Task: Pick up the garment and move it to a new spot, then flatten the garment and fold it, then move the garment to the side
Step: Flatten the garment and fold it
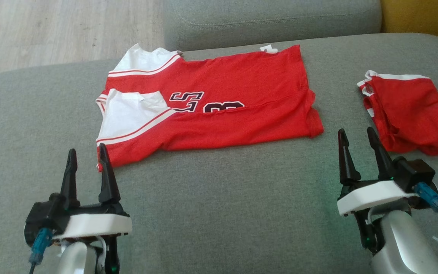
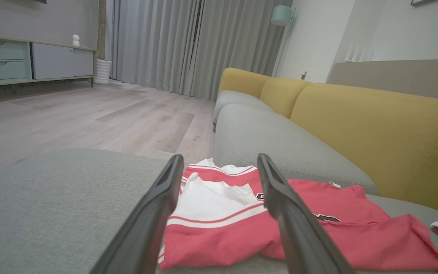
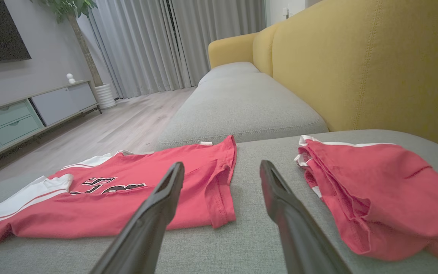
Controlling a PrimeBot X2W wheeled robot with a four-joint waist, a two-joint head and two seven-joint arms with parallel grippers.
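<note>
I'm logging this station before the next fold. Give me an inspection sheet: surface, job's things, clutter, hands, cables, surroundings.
Surface: grey sofa cushion, flat.
Job's things: red-and-white jersey, spread out, near edge folded over.
Clutter: second red garment, bundled, at the right.
Hands: left hand open, empty, at jersey's near left corner; right hand open, empty, between both garments.
Cables: blue-plugged cable at each wrist.
Surroundings: wooden floor, yellow backrest, grey curtains.
</note>
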